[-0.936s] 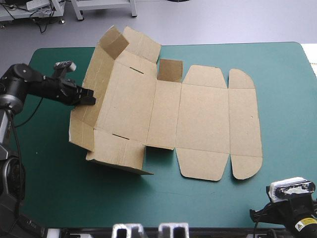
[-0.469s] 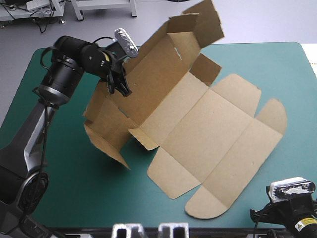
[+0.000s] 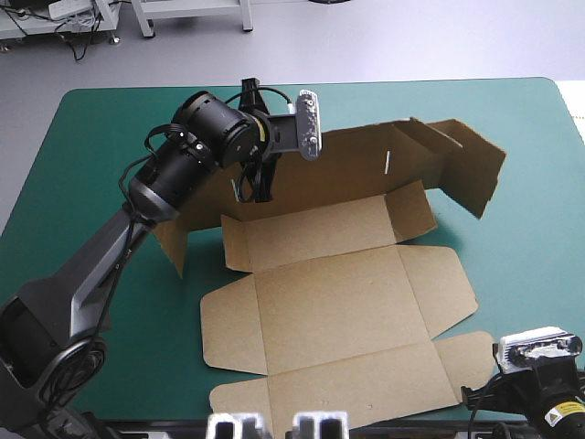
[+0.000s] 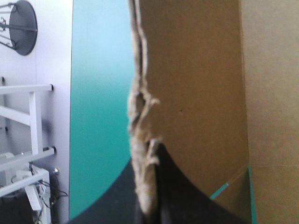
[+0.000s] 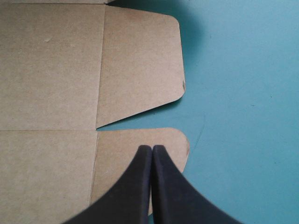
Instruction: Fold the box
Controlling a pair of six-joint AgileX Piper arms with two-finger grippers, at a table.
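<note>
The brown box [image 3: 338, 302] is a cut sheet, mostly flat on the teal-green cover, with its broad panels reaching the near edge. Its far long wall [image 3: 366, 169] stands raised, and end flaps stick up at the far right [image 3: 471, 169]. My left gripper [image 3: 259, 183] is shut on this wall's upper edge. In the left wrist view the board's torn edge [image 4: 140, 116] runs between the black fingers [image 4: 182, 191]. My right gripper [image 5: 152, 148] is shut on nothing and hovers over a rounded corner flap [image 5: 117, 158] at the near right.
Bare teal-green cover [image 3: 91, 165] shows left of the box and along the right side [image 3: 530, 256]. The left arm reaches diagonally over the table's left half. One short flap [image 3: 174, 242] hangs down at the wall's left end.
The left gripper has lifted and swung the box from the table's left side to the far middle. The sheet has turned about a quarter turn. The right arm has stayed still.
</note>
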